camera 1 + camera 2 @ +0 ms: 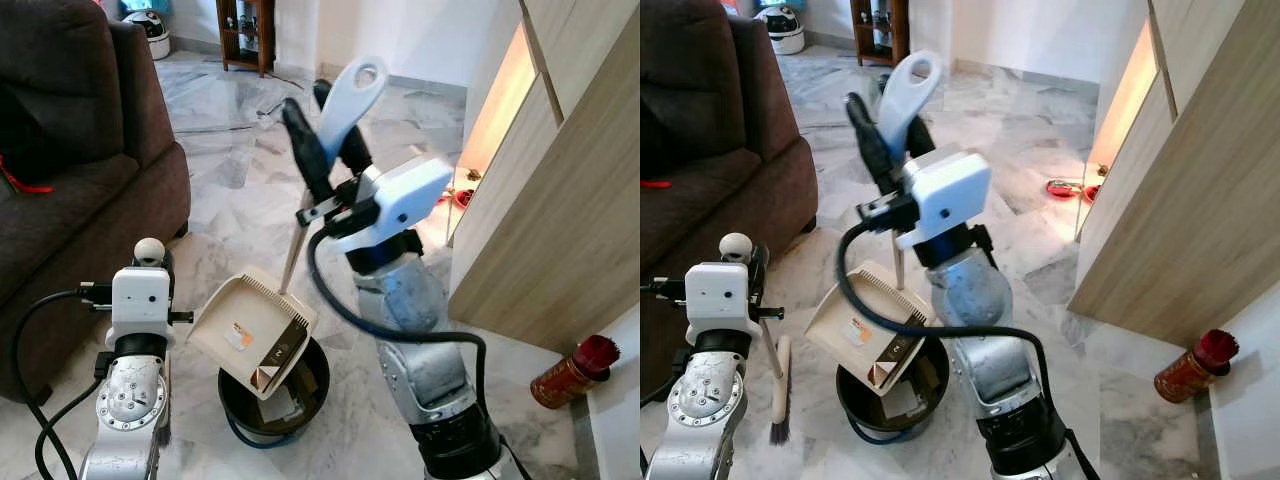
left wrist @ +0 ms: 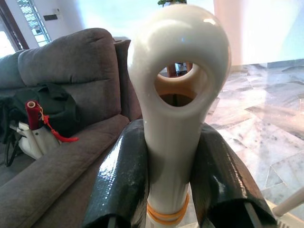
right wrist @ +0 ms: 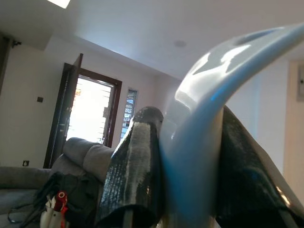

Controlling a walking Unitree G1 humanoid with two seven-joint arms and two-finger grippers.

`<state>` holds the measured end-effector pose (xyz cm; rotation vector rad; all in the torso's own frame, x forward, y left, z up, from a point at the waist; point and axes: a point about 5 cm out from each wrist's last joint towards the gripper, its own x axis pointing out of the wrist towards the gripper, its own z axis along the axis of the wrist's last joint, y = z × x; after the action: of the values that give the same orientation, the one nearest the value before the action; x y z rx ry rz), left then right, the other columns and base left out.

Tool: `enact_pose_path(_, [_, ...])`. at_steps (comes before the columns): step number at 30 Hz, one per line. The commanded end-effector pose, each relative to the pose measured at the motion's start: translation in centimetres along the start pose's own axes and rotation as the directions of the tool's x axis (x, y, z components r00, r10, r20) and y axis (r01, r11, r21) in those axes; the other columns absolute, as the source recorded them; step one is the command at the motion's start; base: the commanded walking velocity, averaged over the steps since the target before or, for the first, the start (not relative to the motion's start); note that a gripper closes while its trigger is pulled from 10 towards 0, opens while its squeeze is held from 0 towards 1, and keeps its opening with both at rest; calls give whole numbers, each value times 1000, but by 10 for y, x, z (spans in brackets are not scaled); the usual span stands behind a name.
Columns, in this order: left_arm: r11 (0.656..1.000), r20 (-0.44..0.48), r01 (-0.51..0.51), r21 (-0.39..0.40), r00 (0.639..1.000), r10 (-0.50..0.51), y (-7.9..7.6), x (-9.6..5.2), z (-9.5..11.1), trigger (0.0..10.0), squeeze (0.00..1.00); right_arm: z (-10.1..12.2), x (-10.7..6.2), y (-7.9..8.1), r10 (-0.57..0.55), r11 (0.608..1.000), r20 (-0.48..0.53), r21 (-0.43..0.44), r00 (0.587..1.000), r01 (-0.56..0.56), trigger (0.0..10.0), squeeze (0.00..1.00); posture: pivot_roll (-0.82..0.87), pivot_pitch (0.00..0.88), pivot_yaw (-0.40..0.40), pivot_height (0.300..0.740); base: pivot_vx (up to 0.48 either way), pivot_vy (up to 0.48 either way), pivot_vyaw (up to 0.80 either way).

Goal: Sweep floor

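Observation:
My right gripper (image 1: 330,145) is shut on the long pale grey handle (image 1: 352,95) of a cream dustpan (image 1: 250,330). The pan hangs tilted over a black bin (image 1: 305,395), with a small scrap (image 1: 238,337) still lying in it. In the right wrist view the black fingers (image 3: 133,166) clamp the handle (image 3: 204,142). My left gripper (image 2: 173,190), low at the left, is shut on the cream, loop-ended broom handle (image 2: 175,95). The broom's brush head (image 1: 780,400) rests on the floor beside the bin.
A brown sofa (image 1: 70,180) stands close on the left. On the right is a wooden cabinet (image 1: 560,200) with a red and gold can (image 1: 570,375) at its foot. Open marble floor (image 1: 240,190) stretches ahead to a wooden shelf (image 1: 247,30).

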<state>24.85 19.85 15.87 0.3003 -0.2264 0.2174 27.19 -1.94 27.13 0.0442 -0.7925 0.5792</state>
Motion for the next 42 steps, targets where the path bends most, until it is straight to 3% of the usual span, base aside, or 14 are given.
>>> enact_pose_path(1, [1000, 63, -9, 2, 998, 9, 1, 2, 10, 10000, 0, 25, 4, 4, 21, 998, 131, -62, 991, -13, 10000, 0, 44, 61, -53, 740, 0, 0, 0])
enact_pose_path(14, [1000, 69, -5, 9, 998, 4, 1, 3, 10, 10000, 0, 33, 2, 23, 57, 990, 178, -138, 982, -32, 10000, 0, 45, 64, -52, 740, 0, 0, 0])
enact_pose_path(35, [1000, 80, -8, 10, 997, 7, 1, 4, 12, 10000, 0, 44, 0, 37, 114, 968, 247, -248, 962, -51, 10000, 0, 47, 63, -52, 740, 0, 0, 0])
enact_pose_path(42, [1000, 79, -10, 11, 997, 9, 1, 5, 11, 10000, 0, 42, 0, 40, 120, 972, 239, -225, 964, -65, 10000, 0, 49, 64, -52, 740, 0, 0, 0])
